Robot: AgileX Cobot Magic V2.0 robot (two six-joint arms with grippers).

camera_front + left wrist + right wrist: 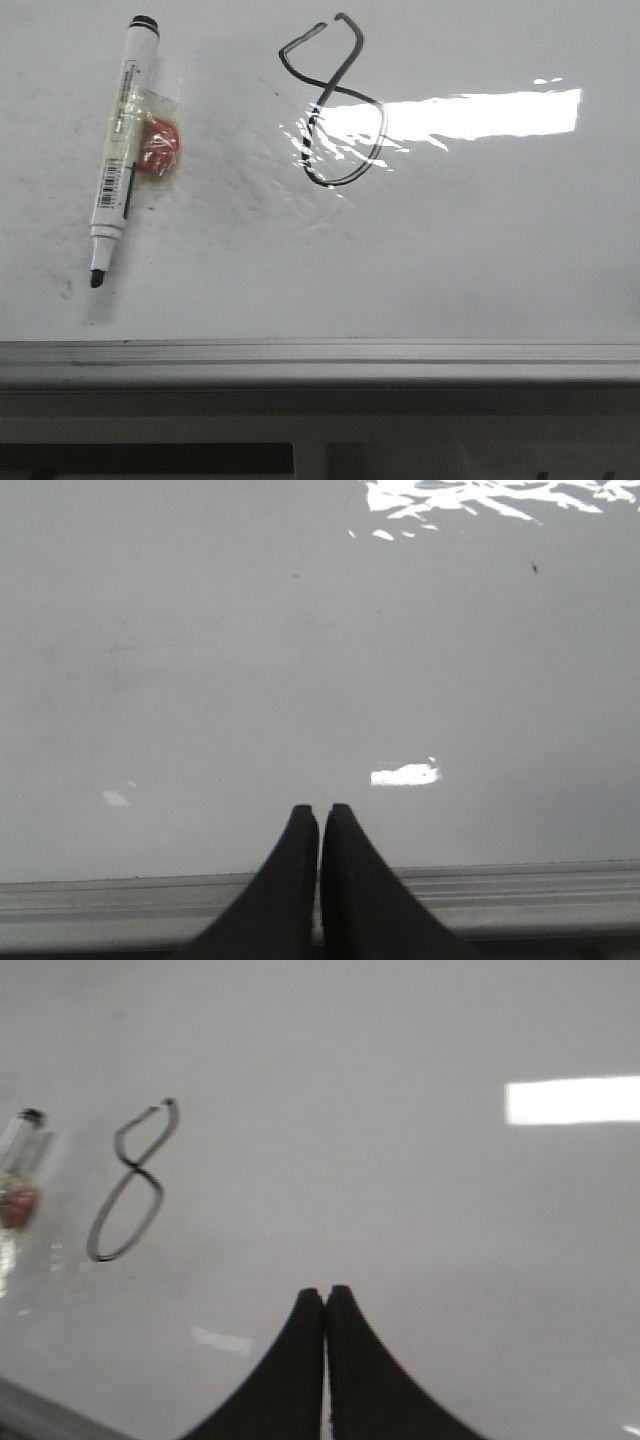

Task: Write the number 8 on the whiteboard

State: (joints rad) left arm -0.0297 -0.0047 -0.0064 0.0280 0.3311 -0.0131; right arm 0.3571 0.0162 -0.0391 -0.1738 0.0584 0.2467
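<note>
A thin black number 8 [335,105] is drawn on the glossy whiteboard [480,260], its top loop angular and unclosed, its lower loop rounder. It also shows in the right wrist view [130,1185]. A white marker [121,145] with a black tip lies uncapped on the board to the left of the 8, with a red lump [160,148] taped to its side. The marker's end shows in the right wrist view [22,1175]. My left gripper [320,812] is shut and empty over the board near its rail. My right gripper [325,1293] is shut and empty, right of the 8.
A grey metal edge rail [320,360] runs along the board's near side; it also shows in the left wrist view [520,895]. A bright light glare [470,110] lies across wrinkled film right of the 8. Faint grey smudges mark the board's left part.
</note>
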